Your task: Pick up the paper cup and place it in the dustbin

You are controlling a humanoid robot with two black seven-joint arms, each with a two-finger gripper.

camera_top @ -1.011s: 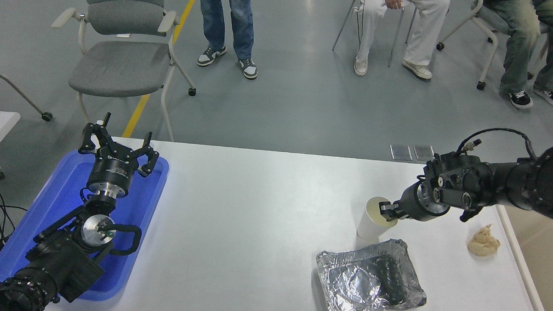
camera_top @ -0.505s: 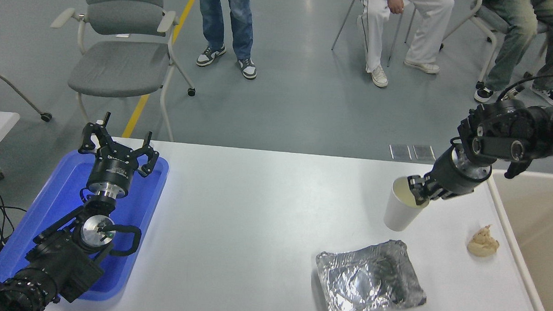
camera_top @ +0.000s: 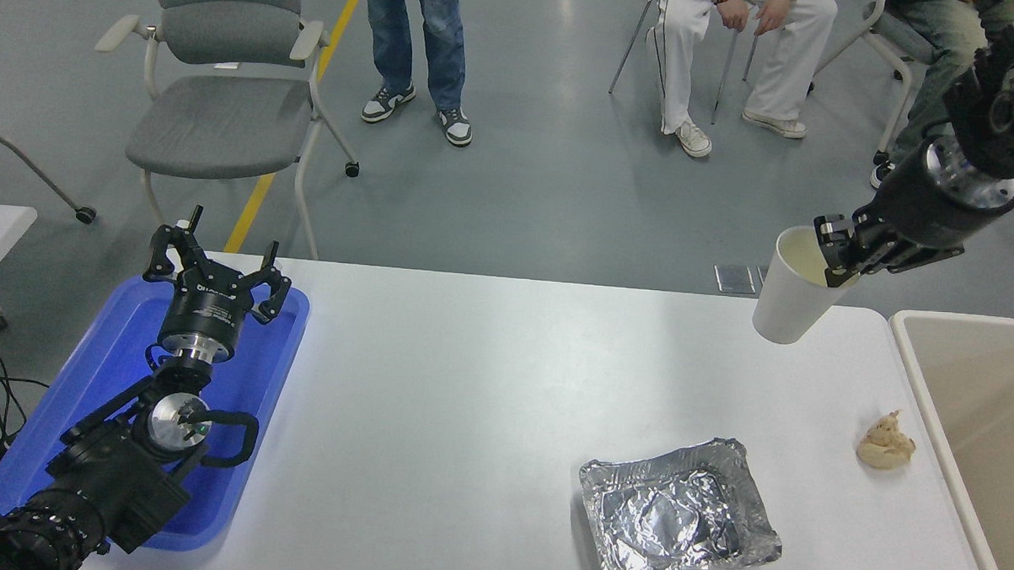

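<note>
Gripping one paper cup (camera_top: 792, 297), right gripper (camera_top: 837, 250), one dustbin (camera_top: 918, 360)

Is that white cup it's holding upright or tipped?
Tipped slightly: the paper cup leans, pinched at its rim by the right pincer, above the table.

Paper cup (camera_top: 789, 299): white outside, cream inside. Dustbin (camera_top: 970, 419) at 3 o'clock: beige w/ pale rim. Both grippers black: right gripper (camera_top: 837, 250) at 2 o'clock, left gripper (camera_top: 216, 279) at 9 o'clock over the blue tray (camera_top: 64, 413). Table (camera_top: 470, 385) white. Foil tray (camera_top: 676, 510) at 5 o'clock: silver, crumpled shine. Small lump (camera_top: 886, 442): tan. Chair (camera_top: 218, 98) grey; floor line (camera_top: 275, 167) yellow.
</note>
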